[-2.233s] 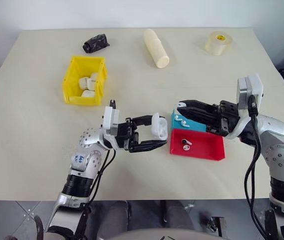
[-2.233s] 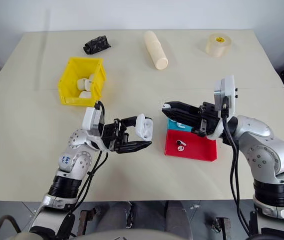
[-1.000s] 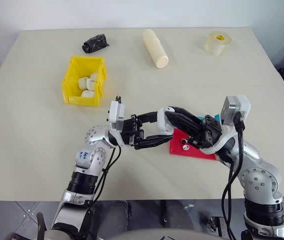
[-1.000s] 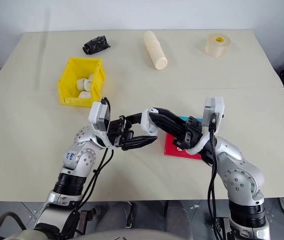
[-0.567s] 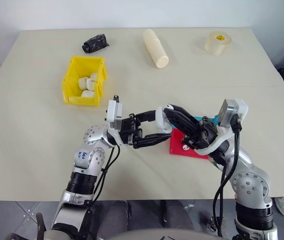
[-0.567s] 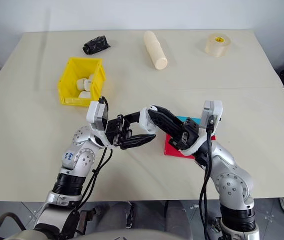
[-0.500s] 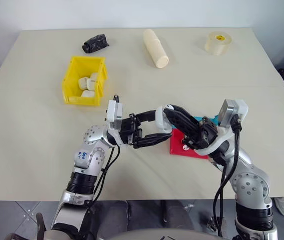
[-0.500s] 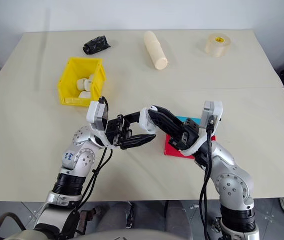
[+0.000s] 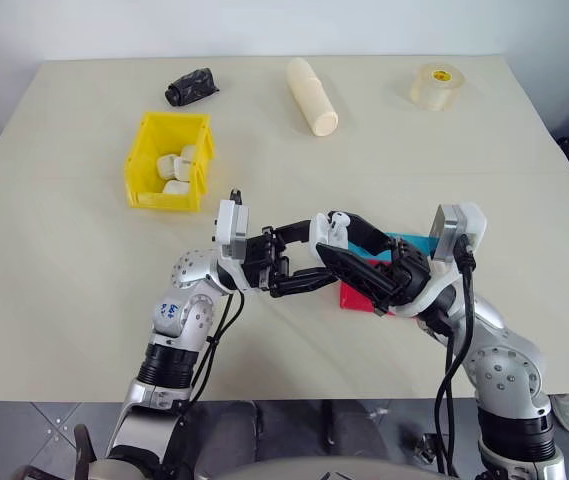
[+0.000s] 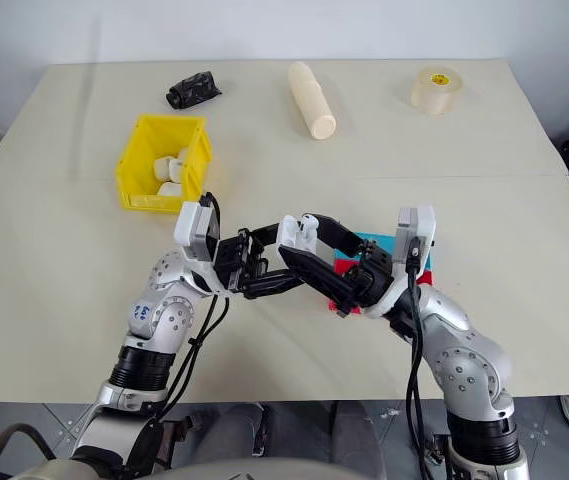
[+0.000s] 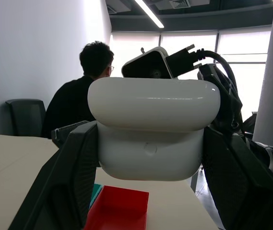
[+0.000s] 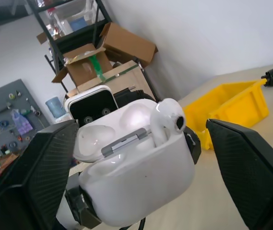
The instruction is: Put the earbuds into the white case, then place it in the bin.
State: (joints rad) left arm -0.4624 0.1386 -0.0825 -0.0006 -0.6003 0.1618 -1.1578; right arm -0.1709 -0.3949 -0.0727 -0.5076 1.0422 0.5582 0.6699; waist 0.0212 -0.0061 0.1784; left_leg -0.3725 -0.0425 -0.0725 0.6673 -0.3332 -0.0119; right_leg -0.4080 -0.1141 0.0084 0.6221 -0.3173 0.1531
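The left hand (image 9: 304, 262) is clamped on the white case (image 9: 326, 231), holding it up above the table (image 9: 64, 290) with the lid swung open. In the right wrist view one earbud (image 12: 167, 120) stands in its socket in the case, head up and not fully seated. The right hand (image 9: 349, 248) has its two black fingers spread wide, one at either side of the case, with clear gaps to it. Just past the hands, at about 4 o'clock from the case, a red tray (image 9: 356, 297) lies on the table with a blue tray (image 9: 404, 243) touching its far edge; both are partly hidden by the right arm. The yellow bin (image 9: 168, 159) sits well apart at 10 o'clock, with several white cases inside. Farther back, a black crumpled object (image 9: 191, 86) lies at 11 o'clock, a cream cylinder (image 9: 312, 96) at 12 o'clock and a roll of tape (image 9: 434, 86) at 1 o'clock. A person (image 11: 81, 103) sits with their back turned beyond the table.
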